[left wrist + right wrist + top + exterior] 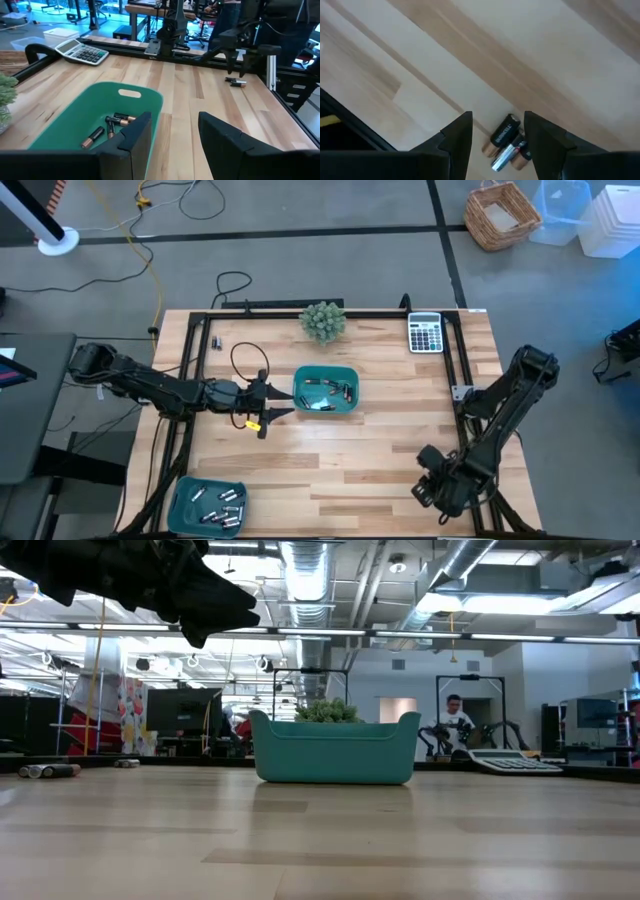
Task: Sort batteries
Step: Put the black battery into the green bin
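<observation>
Right wrist view — right claw (pixel 497 132) spread, three batteries (pixel 506 145) on table between its fingers, untouched.

Batteries (pixel 112 127): dark, copper-tipped cells lying flat in the teal centre tray, silvery ones in the teal corner tray; few loose on tabletop.

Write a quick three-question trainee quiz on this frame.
1. True or false: the left arm has its jaws shut on a battery.
2. In the right wrist view, what lies on the table between the open jaws of the right arm? A) loose batteries B) a calculator C) a plant
3. How many teal trays hold batteries?

Key: 1 false, the jaws are open and empty beside the centre tray. 2 A. 3 two, the centre tray and the corner tray.
</observation>
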Controlling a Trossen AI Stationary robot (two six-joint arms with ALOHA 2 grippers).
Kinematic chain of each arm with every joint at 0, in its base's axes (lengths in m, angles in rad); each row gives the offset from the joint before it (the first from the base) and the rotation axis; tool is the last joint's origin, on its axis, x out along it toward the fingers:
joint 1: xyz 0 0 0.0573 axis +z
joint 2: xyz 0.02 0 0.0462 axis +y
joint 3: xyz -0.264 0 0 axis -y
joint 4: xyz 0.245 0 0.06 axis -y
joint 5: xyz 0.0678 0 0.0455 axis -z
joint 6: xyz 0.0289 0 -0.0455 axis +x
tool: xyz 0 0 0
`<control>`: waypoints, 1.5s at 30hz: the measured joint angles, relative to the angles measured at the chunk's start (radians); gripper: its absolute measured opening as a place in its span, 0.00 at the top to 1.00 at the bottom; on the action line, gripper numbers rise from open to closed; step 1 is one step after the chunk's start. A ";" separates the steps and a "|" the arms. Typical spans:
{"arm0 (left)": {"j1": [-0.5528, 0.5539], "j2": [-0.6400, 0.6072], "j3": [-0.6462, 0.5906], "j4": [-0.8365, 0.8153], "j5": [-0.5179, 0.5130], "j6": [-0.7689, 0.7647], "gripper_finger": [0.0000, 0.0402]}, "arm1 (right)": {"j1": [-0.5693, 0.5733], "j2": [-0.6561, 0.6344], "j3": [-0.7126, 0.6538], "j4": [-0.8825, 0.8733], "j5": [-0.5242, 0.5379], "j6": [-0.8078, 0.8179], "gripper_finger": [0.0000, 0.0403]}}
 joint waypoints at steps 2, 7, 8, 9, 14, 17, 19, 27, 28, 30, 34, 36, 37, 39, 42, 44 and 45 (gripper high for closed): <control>-0.001 0.000 0.000 0.000 0.000 -0.001 0.61 | -0.008 0.024 0.028 -0.021 -0.004 0.002 0.52; -0.001 0.000 0.000 0.001 0.000 -0.004 0.61 | -0.026 0.084 0.079 -0.071 -0.018 0.003 0.52; -0.002 0.000 0.000 0.001 0.000 -0.005 0.61 | -0.028 0.098 0.084 -0.068 -0.029 0.003 0.52; -0.002 0.000 0.000 0.002 0.000 -0.007 0.61 | -0.029 0.115 0.090 -0.065 -0.044 0.003 0.52; -0.002 0.000 0.000 0.003 0.000 -0.014 0.61 | -0.033 0.182 0.125 -0.069 -0.075 -0.005 0.52; -0.002 0.000 0.000 0.003 -0.001 -0.014 0.61 | -0.031 0.199 0.132 -0.079 -0.075 0.004 0.52; -0.002 0.000 0.000 0.003 0.000 -0.014 0.61 | -0.030 0.205 0.132 -0.080 -0.076 0.008 0.52; -0.002 0.000 0.000 0.003 -0.001 -0.014 0.61 | -0.023 0.211 0.132 -0.109 -0.095 0.022 0.52; -0.002 0.000 0.000 0.003 -0.001 -0.014 0.61 | -0.020 0.211 0.132 -0.112 -0.097 0.027 0.52; -0.002 0.000 0.000 0.002 -0.001 -0.014 0.61 | -0.015 0.211 0.132 -0.112 -0.099 0.041 0.52; -0.002 0.000 0.001 0.001 -0.001 -0.014 0.61 | -0.004 0.217 0.132 -0.102 -0.100 0.055 0.52; -0.002 0.000 0.001 0.000 -0.001 -0.014 0.61 | -0.005 0.229 0.132 -0.092 -0.100 0.055 0.52; -0.002 0.000 0.001 0.000 -0.001 -0.014 0.61 | -0.006 0.236 0.132 -0.088 -0.100 0.055 0.52; -0.002 0.000 0.001 0.000 -0.001 -0.014 0.61 | -0.006 0.243 0.132 -0.087 -0.100 0.055 0.52; -0.002 0.000 0.001 0.000 -0.001 -0.014 0.61 | -0.006 0.244 0.131 -0.085 -0.100 0.056 0.52; -0.002 0.000 0.001 0.000 -0.001 -0.014 0.61 | -0.006 0.244 0.131 -0.086 -0.100 0.056 0.52; -0.001 0.000 0.001 -0.001 -0.001 -0.014 0.61 | -0.006 0.244 0.131 -0.085 -0.100 0.056 0.52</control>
